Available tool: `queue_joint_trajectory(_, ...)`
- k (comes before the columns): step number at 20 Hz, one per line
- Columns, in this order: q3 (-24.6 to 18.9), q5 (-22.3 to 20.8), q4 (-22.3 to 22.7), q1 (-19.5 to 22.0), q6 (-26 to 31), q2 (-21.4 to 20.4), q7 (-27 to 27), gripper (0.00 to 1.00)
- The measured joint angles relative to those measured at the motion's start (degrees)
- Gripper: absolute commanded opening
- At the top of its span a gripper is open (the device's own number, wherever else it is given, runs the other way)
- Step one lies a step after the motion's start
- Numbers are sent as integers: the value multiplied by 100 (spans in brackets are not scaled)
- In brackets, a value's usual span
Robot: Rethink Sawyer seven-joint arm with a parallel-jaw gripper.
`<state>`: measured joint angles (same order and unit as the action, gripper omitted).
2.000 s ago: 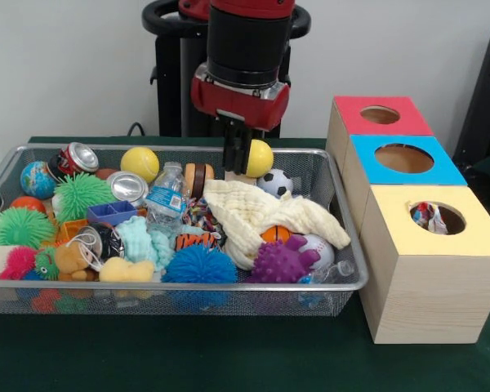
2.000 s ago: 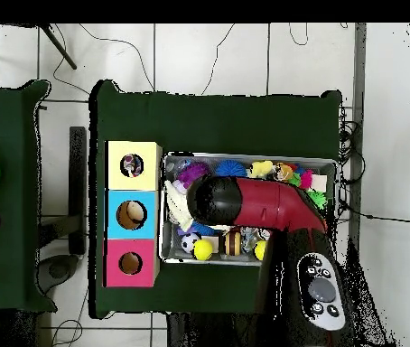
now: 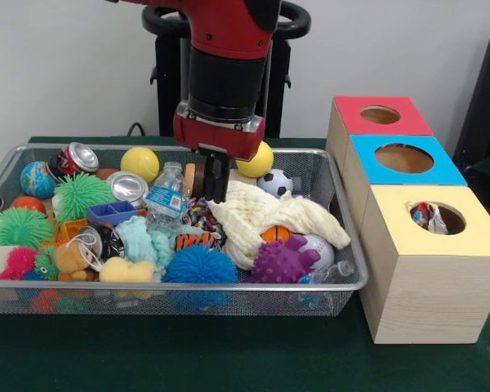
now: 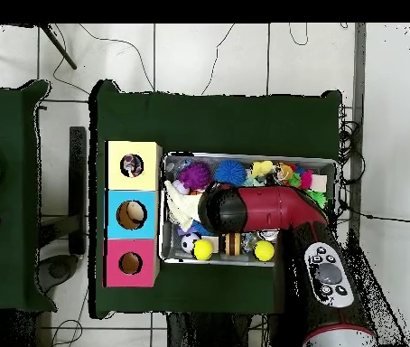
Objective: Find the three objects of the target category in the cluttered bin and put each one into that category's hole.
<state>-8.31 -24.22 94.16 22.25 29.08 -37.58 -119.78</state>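
Observation:
The wire mesh bin (image 3: pixel 229 286) is full of toys; it also shows in the overhead view (image 4: pixel 163 244). My gripper (image 3: pixel 215 198) hangs down into the bin's back middle, fingers closed and empty, at the left edge of the plain cream cloth (image 3: pixel 261 214). A small multicoloured printed piece (image 3: pixel 198 214) lies just below the fingertips, between the cloth and a water bottle (image 3: pixel 165 196). Another printed fabric piece (image 3: pixel 427 216) shows inside the hole of the yellow-topped cube (image 3: pixel 474 237), and also in the overhead view (image 4: pixel 133 164). In the overhead view my arm (image 4: pixel 254 210) hides the gripper.
The blue-topped cube (image 3: pixel 441 167) and red-topped cube (image 3: pixel 355 122) stand behind the yellow one, right of the bin. Two yellow balls (image 3: pixel 140 162) (image 3: pixel 260 159), cans, spiky balls (image 3: pixel 200 265) (image 3: pixel 282 261) and soft toys crowd the bin.
In the front view my arm has moved left and lower, from above the right-hand yellow ball to the cream cloth's left edge. The toys have not moved.

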Motion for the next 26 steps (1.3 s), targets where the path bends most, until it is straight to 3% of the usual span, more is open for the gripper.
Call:
queue_joint_trajectory(10,-1,-315,18,15,-212,90,0,0)
queue_joint_trajectory(26,6,-409,26,-5,-470,354,0,0)
